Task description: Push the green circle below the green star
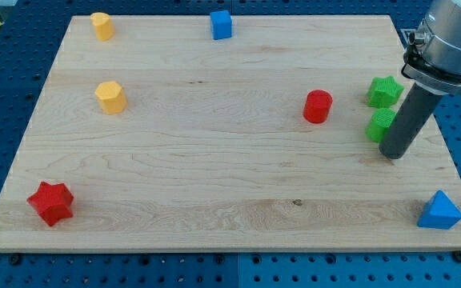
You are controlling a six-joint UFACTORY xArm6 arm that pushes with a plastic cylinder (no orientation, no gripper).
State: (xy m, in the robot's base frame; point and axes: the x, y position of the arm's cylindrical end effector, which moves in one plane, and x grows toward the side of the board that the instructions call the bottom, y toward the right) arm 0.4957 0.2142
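Nearby, red cylinder (318, 106), my tip (393, 155) beside green circle (380, 126)

We see a pale wooden board (214, 160) with smooth, visibly grained finish, matt plastic-looking blocks such as the red star (51, 202) and blue triangle (439, 211), and our matt dark rod under a grey metal-looking housing (454, 36).

Worktop (214, 168), view's right: green circle (378, 126) just below green star (384, 91); tool tip (392, 155) just beside the circle's lower right; red cylinder (318, 106) left of both; blue triangle (439, 211) bottom-right corner.
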